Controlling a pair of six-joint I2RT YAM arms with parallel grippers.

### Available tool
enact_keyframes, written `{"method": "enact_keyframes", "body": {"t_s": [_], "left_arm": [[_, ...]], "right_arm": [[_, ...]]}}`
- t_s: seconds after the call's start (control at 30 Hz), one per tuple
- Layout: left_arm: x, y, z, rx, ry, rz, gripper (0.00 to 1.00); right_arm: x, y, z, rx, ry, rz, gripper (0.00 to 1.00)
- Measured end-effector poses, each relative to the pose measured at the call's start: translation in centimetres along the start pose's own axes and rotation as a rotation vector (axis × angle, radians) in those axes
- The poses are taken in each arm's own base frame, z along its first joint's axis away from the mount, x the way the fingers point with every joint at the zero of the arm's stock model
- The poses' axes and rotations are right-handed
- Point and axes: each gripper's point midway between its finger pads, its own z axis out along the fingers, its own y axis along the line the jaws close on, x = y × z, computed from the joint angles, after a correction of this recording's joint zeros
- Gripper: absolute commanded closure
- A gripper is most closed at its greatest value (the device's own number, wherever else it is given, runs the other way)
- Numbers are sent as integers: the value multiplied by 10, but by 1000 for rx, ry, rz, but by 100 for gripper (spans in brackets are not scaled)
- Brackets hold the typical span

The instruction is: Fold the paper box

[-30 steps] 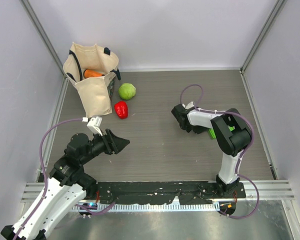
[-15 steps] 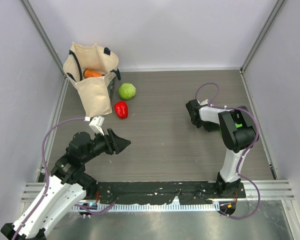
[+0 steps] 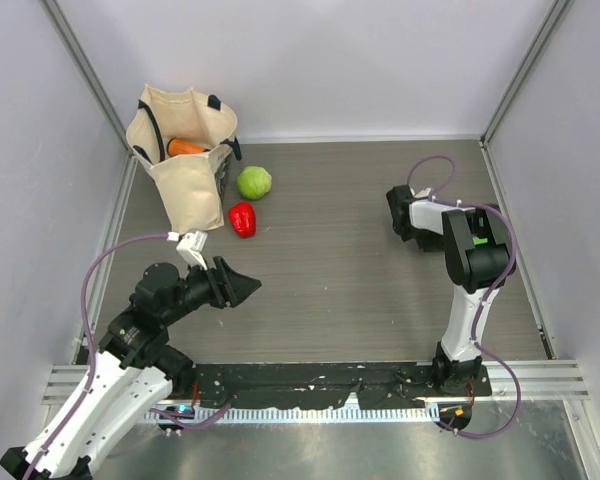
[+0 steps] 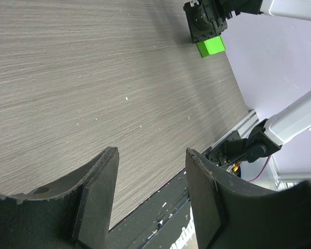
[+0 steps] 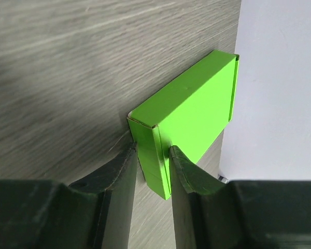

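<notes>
The paper box point(image 5: 189, 111) is folded into a flat green slab and is nipped by one short end in the right gripper point(image 5: 151, 154). The jaws are drawn in to a narrow gap, just the thickness of the slab, and the rest of the box sticks straight out beyond that gripper. So small a bite near a corner is the main risk. The box could swing or slide out of the pinch if the gripper moves briskly, and a harder squeeze might dent the thin card or spring a tucked flap. The corner seam right beside the right gripper's fingertips point(image 5: 128, 155) looks slightly parted, though I cannot be sure. I also cannot tell whether the box rests on the table point(image 4: 93, 78) or hangs just above it, and its underside and far end are out of sight. From above, the forearm point(image 3: 435, 215) behind the right gripper seems to cover the box. Well apart from the right gripper, the left gripper point(image 4: 150, 197) hangs spread wide and holds nothing.
</notes>
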Motion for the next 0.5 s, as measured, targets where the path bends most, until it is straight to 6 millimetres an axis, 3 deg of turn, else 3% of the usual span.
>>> {"method": "enact_keyframes", "body": {"t_s": [0.27, 0.5], "left_arm": [[-2, 1, -1, -7, -4, 13, 41], [-2, 3, 0, -18, -9, 18, 36]], "right_arm": [[-5, -13, 18, 18, 27, 56, 62], [-15, -19, 11, 34, 7, 72, 43]]}}
